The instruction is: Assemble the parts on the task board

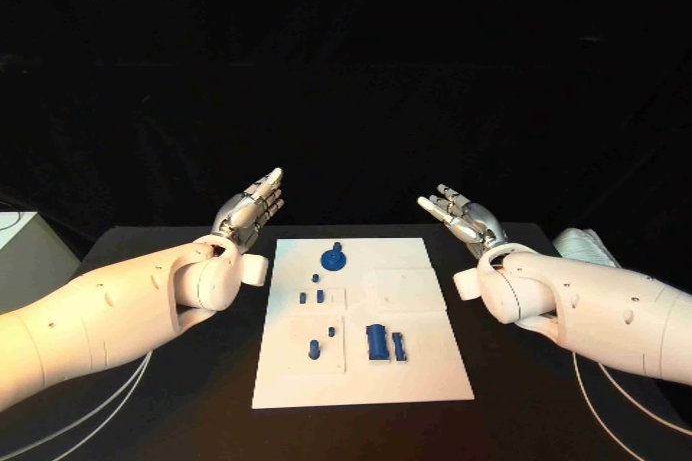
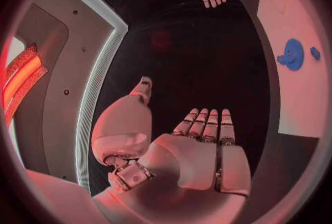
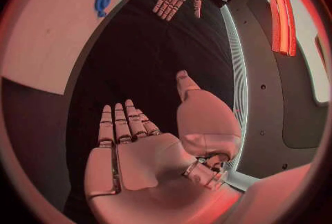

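Head view: our left hand (image 1: 253, 209) and right hand (image 1: 462, 216) hover beside the task board (image 1: 433, 371), fingers straight, close together, holding nothing. Blue parts (image 1: 384, 342) lie on the board; we judge them light, rigid, smooth, best pinched across their sides.
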Available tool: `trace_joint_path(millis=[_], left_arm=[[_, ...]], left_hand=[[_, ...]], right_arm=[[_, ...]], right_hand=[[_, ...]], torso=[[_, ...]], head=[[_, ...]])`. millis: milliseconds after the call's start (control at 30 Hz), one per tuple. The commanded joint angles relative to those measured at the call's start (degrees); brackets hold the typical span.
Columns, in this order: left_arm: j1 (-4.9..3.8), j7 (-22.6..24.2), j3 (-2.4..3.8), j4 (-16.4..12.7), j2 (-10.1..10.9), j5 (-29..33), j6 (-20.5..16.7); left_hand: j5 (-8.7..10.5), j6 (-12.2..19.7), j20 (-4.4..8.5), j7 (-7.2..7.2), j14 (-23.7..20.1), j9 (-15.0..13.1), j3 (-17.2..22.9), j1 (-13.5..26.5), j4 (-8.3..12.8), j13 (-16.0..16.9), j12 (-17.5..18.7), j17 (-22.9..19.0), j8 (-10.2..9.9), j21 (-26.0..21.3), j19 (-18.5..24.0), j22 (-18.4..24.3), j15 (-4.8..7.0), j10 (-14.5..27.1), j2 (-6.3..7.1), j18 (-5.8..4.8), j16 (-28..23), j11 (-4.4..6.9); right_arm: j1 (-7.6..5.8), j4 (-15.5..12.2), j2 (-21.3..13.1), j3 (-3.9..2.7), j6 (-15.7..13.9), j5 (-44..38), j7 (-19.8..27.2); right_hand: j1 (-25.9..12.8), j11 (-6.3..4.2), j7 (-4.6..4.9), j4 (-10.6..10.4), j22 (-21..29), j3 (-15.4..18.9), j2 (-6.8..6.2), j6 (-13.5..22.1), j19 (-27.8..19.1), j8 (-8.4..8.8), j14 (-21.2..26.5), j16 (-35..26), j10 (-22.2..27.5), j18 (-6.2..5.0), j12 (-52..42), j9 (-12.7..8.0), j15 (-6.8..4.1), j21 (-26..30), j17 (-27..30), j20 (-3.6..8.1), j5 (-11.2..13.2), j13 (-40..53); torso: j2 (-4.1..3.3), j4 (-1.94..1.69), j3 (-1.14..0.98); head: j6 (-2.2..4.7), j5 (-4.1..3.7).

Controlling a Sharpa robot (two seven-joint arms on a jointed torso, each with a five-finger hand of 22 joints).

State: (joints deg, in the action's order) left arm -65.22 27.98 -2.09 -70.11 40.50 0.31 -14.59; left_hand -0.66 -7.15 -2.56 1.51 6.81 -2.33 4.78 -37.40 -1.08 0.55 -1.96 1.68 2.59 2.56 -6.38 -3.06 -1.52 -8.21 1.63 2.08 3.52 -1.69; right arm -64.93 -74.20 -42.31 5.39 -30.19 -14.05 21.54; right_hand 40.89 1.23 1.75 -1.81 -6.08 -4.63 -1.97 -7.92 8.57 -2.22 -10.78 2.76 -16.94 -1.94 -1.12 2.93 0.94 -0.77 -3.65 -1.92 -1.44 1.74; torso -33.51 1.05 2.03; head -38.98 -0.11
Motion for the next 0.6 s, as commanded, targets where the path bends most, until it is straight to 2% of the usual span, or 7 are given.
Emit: trace_joint_path(millis=[33,67,167,267,300,433,600], left_arm=[[0.81,0.71,0.37,-3.47,0.69,-0.18,-8.23],[0.97,0.76,0.43,-4.1,0.82,-0.19,-9.04],[2.03,1.03,0.86,-8.19,1.7,-0.22,-14.37],[3.2,1.33,1.34,-12.69,2.66,-0.25,-20.21],[3.48,1.4,1.45,-13.74,2.88,-0.26,-21.59],[4.36,1.63,1.81,-17.15,3.61,-0.29,-26.02],[5.0,1.8,2.07,-19.61,4.14,-0.31,-29.22]], left_hand=[[0.66,7.15,2.56,-1.51,-6.81,2.33,-4.78,37.4,1.08,-0.55,1.96,-1.68,-2.59,-2.56,6.38,3.06,1.52,8.21,-1.63,-2.08,-3.52,1.69],[0.66,7.15,2.56,-1.51,-6.81,2.33,-4.78,37.4,1.08,-0.55,1.96,-1.68,-2.59,-2.56,6.38,3.06,1.52,8.21,-1.63,-2.08,-3.52,1.69],[0.66,7.15,2.56,-1.51,-6.81,2.33,-4.78,37.4,1.08,-0.55,1.96,-1.68,-2.59,-2.56,6.38,3.06,1.52,8.21,-1.63,-2.08,-3.52,1.69],[0.66,7.15,2.56,-1.51,-6.81,2.33,-4.78,37.4,1.08,-0.55,1.96,-1.68,-2.59,-2.56,6.38,3.06,1.52,8.21,-1.63,-2.08,-3.52,1.69],[0.66,7.15,2.56,-1.51,-6.81,2.33,-4.78,37.4,1.08,-0.55,1.96,-1.68,-2.59,-2.56,6.38,3.06,1.52,8.21,-1.63,-2.08,-3.52,1.69],[0.66,7.15,2.56,-1.51,-6.81,2.33,-4.78,37.4,1.08,-0.55,1.96,-1.68,-2.59,-2.56,6.38,3.06,1.52,8.21,-1.63,-2.08,-3.52,1.69],[0.66,7.15,2.56,-1.51,-6.81,2.33,-4.78,37.4,1.08,-0.55,1.96,-1.68,-2.59,-2.56,6.38,3.06,1.52,8.21,-1.63,-2.08,-3.52,1.69]], right_arm=[[1.26,-4.49,-0.6,-1.32,-5.9,5.86,3.87],[1.51,-5.27,-0.73,-1.6,-6.45,6.43,4.18],[2.79,-9.39,-1.37,-3.09,-9.39,9.42,5.78],[3.89,-12.93,-1.93,-4.37,-11.92,12.0,7.15],[4.11,-13.66,-2.05,-4.63,-12.44,12.53,7.44],[4.69,-15.51,-2.34,-5.3,-13.75,13.87,8.15],[4.76,-15.76,-2.38,-5.39,-13.93,14.05,8.25]], right_hand=[[-40.89,-1.23,-1.75,1.81,6.08,4.63,1.97,7.92,-8.57,2.22,10.78,-2.76,16.94,1.94,1.12,-2.93,-0.94,0.77,3.65,1.92,1.44,-1.74],[-40.89,-1.23,-1.75,1.81,6.08,4.63,1.97,7.92,-8.57,2.22,10.78,-2.76,16.94,1.94,1.12,-2.93,-0.94,0.77,3.65,1.92,1.44,-1.74],[-40.89,-1.23,-1.75,1.81,6.08,4.63,1.97,7.92,-8.57,2.22,10.78,-2.76,16.94,1.94,1.12,-2.93,-0.94,0.77,3.65,1.92,1.44,-1.74],[-40.89,-1.23,-1.75,1.81,6.08,4.63,1.97,7.92,-8.57,2.22,10.78,-2.76,16.94,1.94,1.12,-2.93,-0.94,0.77,3.65,1.92,1.44,-1.74],[-40.89,-1.23,-1.75,1.81,6.08,4.63,1.97,7.92,-8.57,2.22,10.78,-2.76,16.94,1.94,1.12,-2.93,-0.94,0.77,3.65,1.92,1.44,-1.74],[-40.89,-1.23,-1.75,1.81,6.08,4.63,1.97,7.92,-8.57,2.22,10.78,-2.76,16.94,1.94,1.12,-2.93,-0.94,0.77,3.65,1.92,1.44,-1.74],[-40.89,-1.23,-1.75,1.81,6.08,4.63,1.97,7.92,-8.57,2.22,10.78,-2.76,16.94,1.94,1.12,-2.93,-0.94,0.77,3.65,1.92,1.44,-1.74]], torso=[[1.41,-0.64,-1.23],[1.51,-0.69,-1.32],[2.01,-0.91,-1.75],[2.3,-1.04,-2.0],[2.32,-1.05,-2.02],[2.33,-1.05,-2.03],[2.33,-1.05,-2.03]], head=[[2.54,0.07],[2.78,0.08],[3.89,0.1],[4.54,0.11],[4.59,0.11],[4.6,0.11],[4.6,0.11]])
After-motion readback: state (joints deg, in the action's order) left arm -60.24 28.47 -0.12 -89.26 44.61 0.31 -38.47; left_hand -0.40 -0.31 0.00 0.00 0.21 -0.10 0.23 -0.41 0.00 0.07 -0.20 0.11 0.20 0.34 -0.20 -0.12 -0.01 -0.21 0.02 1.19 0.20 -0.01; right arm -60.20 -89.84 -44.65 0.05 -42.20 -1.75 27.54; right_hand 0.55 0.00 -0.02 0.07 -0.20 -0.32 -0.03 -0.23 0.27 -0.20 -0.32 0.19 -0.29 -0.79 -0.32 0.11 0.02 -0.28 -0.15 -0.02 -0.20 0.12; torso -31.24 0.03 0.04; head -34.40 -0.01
